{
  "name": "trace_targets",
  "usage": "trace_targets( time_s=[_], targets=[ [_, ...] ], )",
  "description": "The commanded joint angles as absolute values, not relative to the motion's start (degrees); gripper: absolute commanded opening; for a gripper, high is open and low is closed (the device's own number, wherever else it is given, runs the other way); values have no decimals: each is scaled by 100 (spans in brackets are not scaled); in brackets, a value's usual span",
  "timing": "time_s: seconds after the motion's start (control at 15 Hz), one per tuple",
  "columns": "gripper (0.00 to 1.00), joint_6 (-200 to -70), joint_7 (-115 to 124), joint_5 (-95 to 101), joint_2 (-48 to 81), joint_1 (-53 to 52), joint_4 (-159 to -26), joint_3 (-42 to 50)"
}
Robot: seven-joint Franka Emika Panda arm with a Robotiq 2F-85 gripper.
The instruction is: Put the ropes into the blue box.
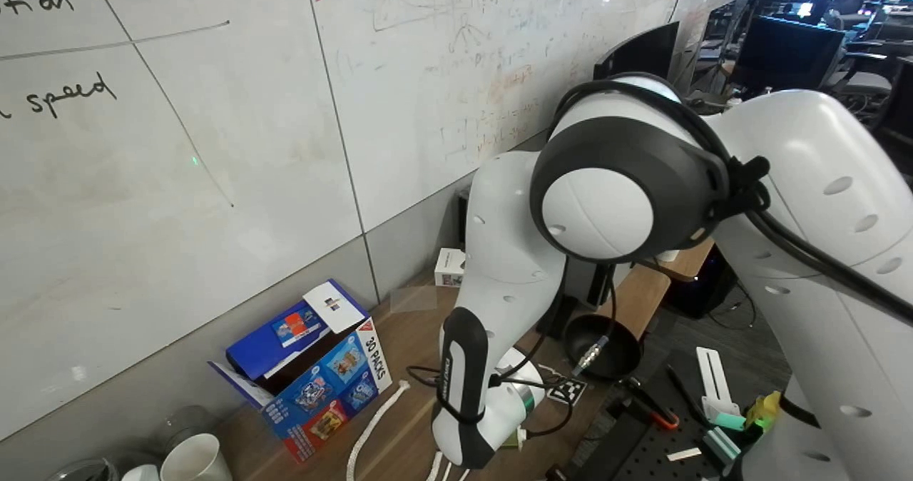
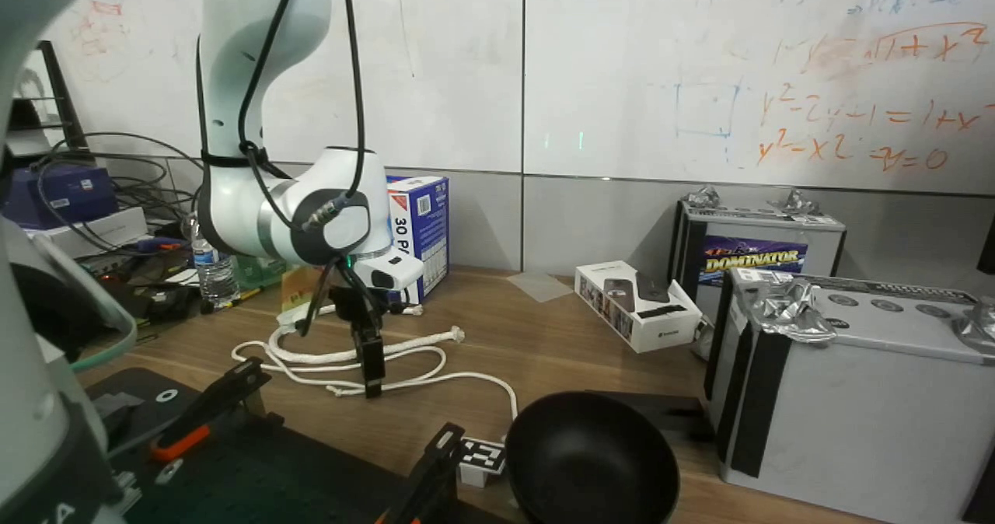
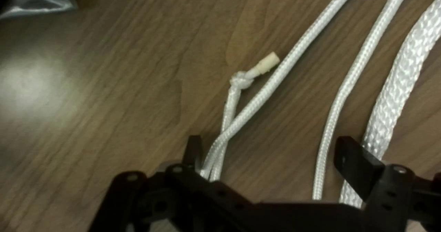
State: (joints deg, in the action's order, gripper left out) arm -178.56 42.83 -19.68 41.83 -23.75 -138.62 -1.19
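Observation:
Several white ropes, thin and thick, lie curving on the wooden table, in an exterior view [image 2: 420, 344], beside the blue box in an exterior view [image 1: 371, 427], and in the wrist view [image 3: 267, 89]. The blue box [image 1: 321, 388] stands against the wall with its top flaps open; its inside is dark. It also shows in an exterior view [image 2: 432, 228], partly hidden by the arm. My gripper [image 3: 270, 153] is open over the ropes, fingers pointing down [image 2: 371, 365]. Thin strands lie between the fingers; the thick rope [image 3: 391, 101] passes under the right finger. The gripper is hidden behind the arm in an exterior view.
A black pan [image 2: 591, 458] and a small marker block [image 2: 483, 458] stand near the table's front. A white phone box [image 2: 637, 306] and grey batteries [image 2: 855, 384] stand at the right. A white cup [image 1: 194, 459] stands near the blue box. A whiteboard wall rises behind.

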Motion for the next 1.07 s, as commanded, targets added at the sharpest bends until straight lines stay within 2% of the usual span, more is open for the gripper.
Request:
trace_targets(
  time_s=[0.0, 0.27, 0.33, 0.4, 0.47, 0.53, 1.0],
  targets=[
    [100, -18055, 4381, -2098, 4159, -2517, -13940, -35],
    [100, -18070, 4343, -2068, 4175, -2451, -13949, -84],
    [75, -18064, 4328, -2059, 4184, -2436, -13947, -94],
    [74, -18064, 4330, -2061, 4184, -2434, -13950, -96],
    [68, -18072, 4328, -2062, 4183, -2432, -13951, -97],
    [58, -18079, 4326, -2062, 4175, -2432, -13950, -98],
    [7, -17939, 4202, -1998, 4134, -2246, -13894, -184]
  ],
)
